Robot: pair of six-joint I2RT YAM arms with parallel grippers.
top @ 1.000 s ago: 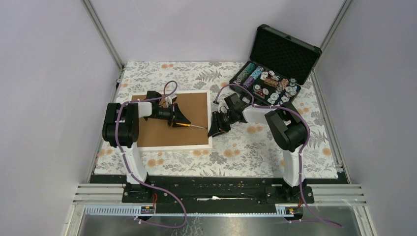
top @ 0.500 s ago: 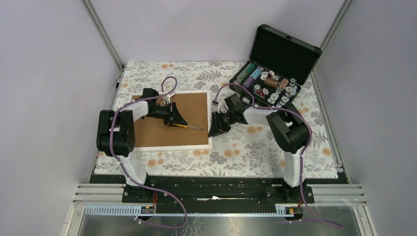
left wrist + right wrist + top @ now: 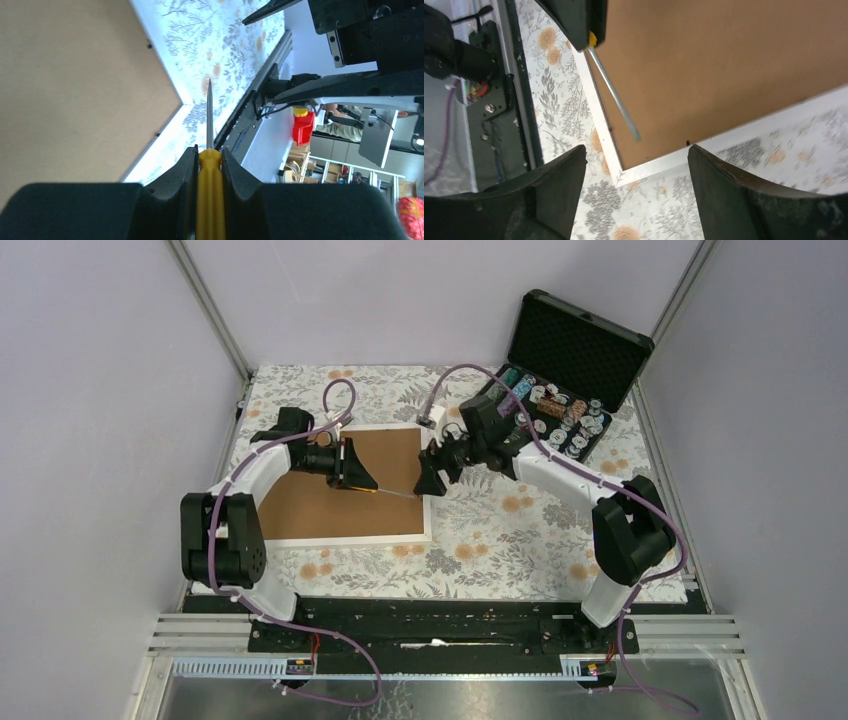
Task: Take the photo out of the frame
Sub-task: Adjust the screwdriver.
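The frame [image 3: 320, 508] lies face down on the floral tablecloth at centre left, its brown fibreboard back up inside a narrow white border. The photo is hidden under the backing. My left gripper [image 3: 357, 477] is shut on a yellow-handled screwdriver [image 3: 393, 493] over the back board, shaft pointing right toward the frame's right edge. In the left wrist view the jaws [image 3: 209, 152] clamp the handle [image 3: 210, 200] above the frame's corner [image 3: 75, 90]. My right gripper [image 3: 428, 480] is open and empty over that right edge. Its wrist view [image 3: 636, 150] shows the frame corner [image 3: 724, 60] and the screwdriver shaft [image 3: 616, 100].
An open black foam-lined case of poker chips [image 3: 560, 380] stands at the back right. Metal posts and purple walls close in the table. Black rails [image 3: 440, 625] run along the near edge.
Both arms have lifted higher. The left gripper raised the screwdriver. The right gripper moved from beside the frame's right edge to above it, close to the screwdriver tip.
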